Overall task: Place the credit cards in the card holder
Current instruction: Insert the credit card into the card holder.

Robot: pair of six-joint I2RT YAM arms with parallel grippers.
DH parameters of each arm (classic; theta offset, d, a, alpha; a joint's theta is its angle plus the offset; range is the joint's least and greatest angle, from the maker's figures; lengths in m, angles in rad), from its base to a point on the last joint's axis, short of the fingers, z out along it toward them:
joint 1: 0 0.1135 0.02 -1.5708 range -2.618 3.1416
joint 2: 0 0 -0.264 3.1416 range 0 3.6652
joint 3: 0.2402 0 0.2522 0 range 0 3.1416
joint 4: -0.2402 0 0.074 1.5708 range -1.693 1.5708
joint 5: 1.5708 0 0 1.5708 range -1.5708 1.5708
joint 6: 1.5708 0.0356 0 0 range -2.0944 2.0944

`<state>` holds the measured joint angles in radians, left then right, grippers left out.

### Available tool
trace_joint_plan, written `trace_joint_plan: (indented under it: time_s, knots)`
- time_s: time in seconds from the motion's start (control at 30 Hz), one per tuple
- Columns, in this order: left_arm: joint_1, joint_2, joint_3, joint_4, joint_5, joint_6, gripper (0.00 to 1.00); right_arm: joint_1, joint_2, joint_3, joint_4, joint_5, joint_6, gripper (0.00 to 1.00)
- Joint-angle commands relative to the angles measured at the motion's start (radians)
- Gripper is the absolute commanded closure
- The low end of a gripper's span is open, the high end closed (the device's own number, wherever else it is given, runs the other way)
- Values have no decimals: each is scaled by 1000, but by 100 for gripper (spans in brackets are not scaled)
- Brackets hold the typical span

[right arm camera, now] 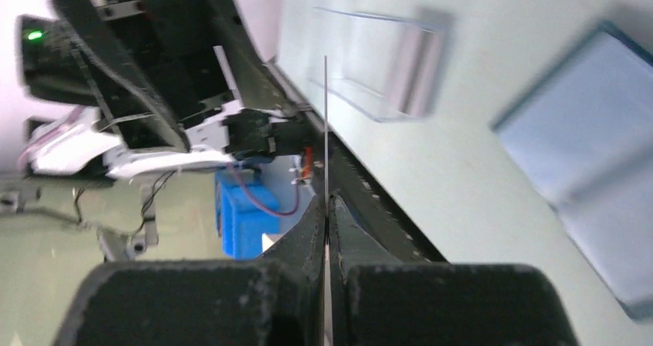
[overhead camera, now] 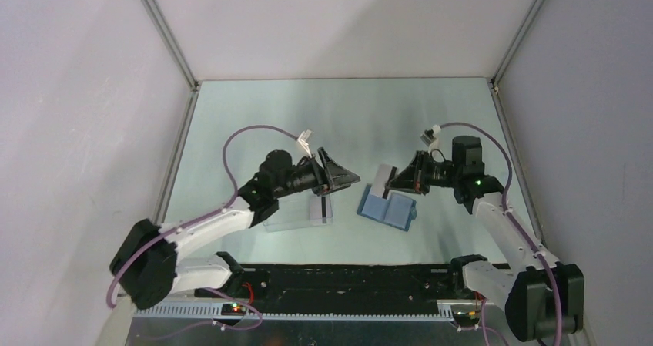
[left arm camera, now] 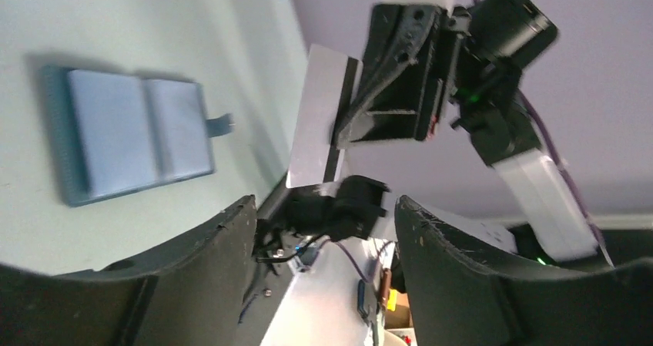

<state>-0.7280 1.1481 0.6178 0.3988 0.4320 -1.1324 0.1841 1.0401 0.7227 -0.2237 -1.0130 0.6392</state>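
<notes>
Blurred table (right arm camera: 462, 169) behind, right gripper (right arm camera: 327, 205) pinches edge-on credit card (right arm camera: 326, 115).

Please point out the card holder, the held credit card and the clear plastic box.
card holder (overhead camera: 387, 206): top external view, middle of its open inside.
credit card (left arm camera: 316, 122): left wrist view, its white face.
clear plastic box (overhead camera: 293, 215): top external view, its clear floor.
</notes>
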Motion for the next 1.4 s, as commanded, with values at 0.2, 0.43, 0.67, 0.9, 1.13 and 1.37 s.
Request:
trace_joint_plan:
  time_s: [0.2,0.43,0.67,0.9,1.13,1.37]
  knots:
    - [-46,306,228,-299,-159,133,36,-127,25,-222,-46,248,-137,100]
    - [-84,484,397,-530,-258,242,38,-139,119,-273,62,293,-119,100]
    - [-91,592,408,-534,-260,243,42,-139,219,-289,162,303,-101,100]
    - [-100,646,411,-532,-248,244,48,-134,286,-304,246,293,-78,100]
    - [-102,666,413,-532,-238,246,58,-129,333,-324,322,248,-40,100]
    - [-108,684,422,-532,-226,246,69,-123,363,-345,354,217,-6,100]
